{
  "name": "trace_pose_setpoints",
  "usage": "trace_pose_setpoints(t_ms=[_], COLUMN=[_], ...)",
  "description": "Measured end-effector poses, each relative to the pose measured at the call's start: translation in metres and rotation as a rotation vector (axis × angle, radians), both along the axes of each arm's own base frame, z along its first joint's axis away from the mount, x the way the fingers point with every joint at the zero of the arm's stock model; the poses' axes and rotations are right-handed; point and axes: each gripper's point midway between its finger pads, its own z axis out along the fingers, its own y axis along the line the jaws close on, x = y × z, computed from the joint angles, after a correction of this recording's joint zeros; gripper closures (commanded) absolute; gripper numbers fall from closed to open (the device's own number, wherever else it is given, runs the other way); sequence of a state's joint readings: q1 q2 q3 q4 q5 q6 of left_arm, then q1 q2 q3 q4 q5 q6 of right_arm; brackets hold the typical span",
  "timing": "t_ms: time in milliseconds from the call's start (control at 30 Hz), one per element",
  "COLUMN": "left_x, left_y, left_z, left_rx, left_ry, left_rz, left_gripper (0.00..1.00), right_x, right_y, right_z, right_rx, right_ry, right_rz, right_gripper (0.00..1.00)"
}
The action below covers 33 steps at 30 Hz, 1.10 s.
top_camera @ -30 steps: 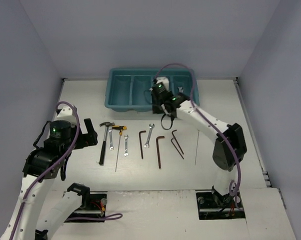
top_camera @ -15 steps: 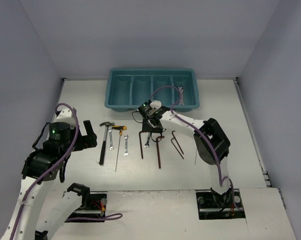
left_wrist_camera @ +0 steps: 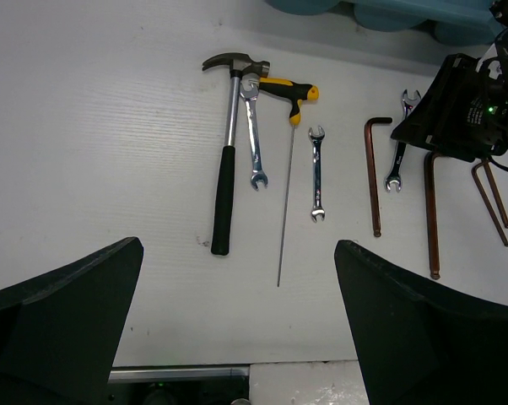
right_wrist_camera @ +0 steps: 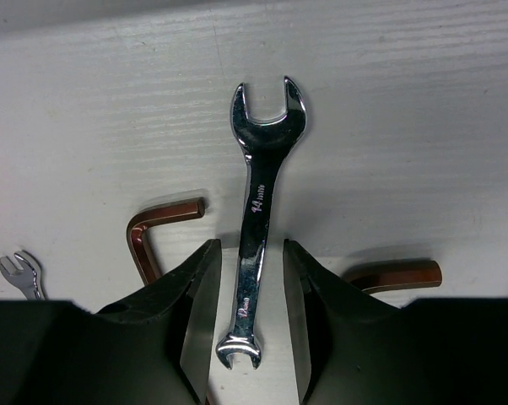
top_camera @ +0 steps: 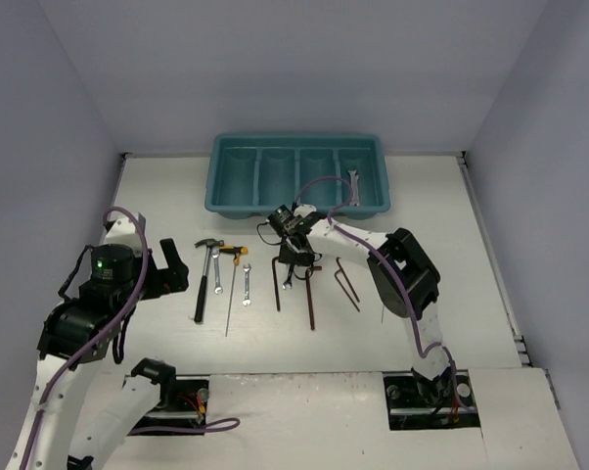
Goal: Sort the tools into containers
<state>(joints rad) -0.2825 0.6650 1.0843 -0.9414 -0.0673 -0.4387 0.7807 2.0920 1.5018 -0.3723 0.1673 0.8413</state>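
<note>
We have our right gripper [right_wrist_camera: 250, 249] lowered over a silver wrench [right_wrist_camera: 258, 219] that lies flat on the white table [right_wrist_camera: 406, 101]. Its two fingers [right_wrist_camera: 199, 312] stand partly spread, one on each side of the wrench's shaft. A thin strip of table shows between each finger and the steel, so we see no pinch. The wrench's larger open end lies out beyond the fingertips, and its smaller end lies back between the fingers.

Just outside the finger on the left of the wrist view is the bent end of a hex key [right_wrist_camera: 153, 232]. Outside the other finger is the short arm of a second hex key [right_wrist_camera: 393, 274]. A third hex key [left_wrist_camera: 490, 198] lies farther out on that same side.

From above, the teal tray [top_camera: 294, 138] sits beyond these fingertips, apart from them. One tray wrench [top_camera: 353, 184] is in its end compartment, on the right of that view.

Our left gripper [left_wrist_camera: 239, 246] has its fingers [left_wrist_camera: 60, 321] spread as wide as they go, and they hold nothing. Ahead of them, in the span between the two fingertips, lie four tools. The hammer [left_wrist_camera: 227, 169] has its handle end nearest the fingers, and a long wrench [left_wrist_camera: 254, 135] lies just beside it. Next come the T-handle driver [left_wrist_camera: 289, 89] and a short wrench [left_wrist_camera: 317, 186]. All of them rest on the table, apart from these fingers.
</note>
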Motion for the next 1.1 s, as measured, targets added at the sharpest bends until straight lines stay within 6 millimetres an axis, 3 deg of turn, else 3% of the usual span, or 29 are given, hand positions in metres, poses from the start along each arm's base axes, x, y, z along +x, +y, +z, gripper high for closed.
trace_pose_setpoints(t_ms=[367, 500, 567, 933, 1100], left_x=[-0.009, -0.012, -0.013, -0.012, -0.009], left_y=[0.002, 0.003, 0.004, 0.004, 0.004], left_z=[0.008, 0.009, 0.009, 0.007, 0.004], left_rx=[-0.023, -0.026, -0.027, -0.022, -0.013], left_ry=[-0.049, -0.060, -0.065, -0.060, -0.042], left_rz=[0.007, 0.007, 0.007, 0.010, 0.014], left_gripper=[0.03, 0.03, 0.03, 0.03, 0.02], right_x=[-0.003, -0.004, -0.005, -0.004, -0.007], right_y=[-0.001, -0.001, 0.001, -0.001, -0.016], right_z=[-0.003, -0.004, -0.004, -0.001, 0.003], right_rx=[-0.082, -0.092, -0.090, -0.115, -0.203], right_ry=[0.078, 0.093, 0.100, 0.086, 0.060], right_rz=[0.007, 0.006, 0.005, 0.019, 0.065], right_gripper=[0.73, 0.86, 0.99, 1.00, 1.00])
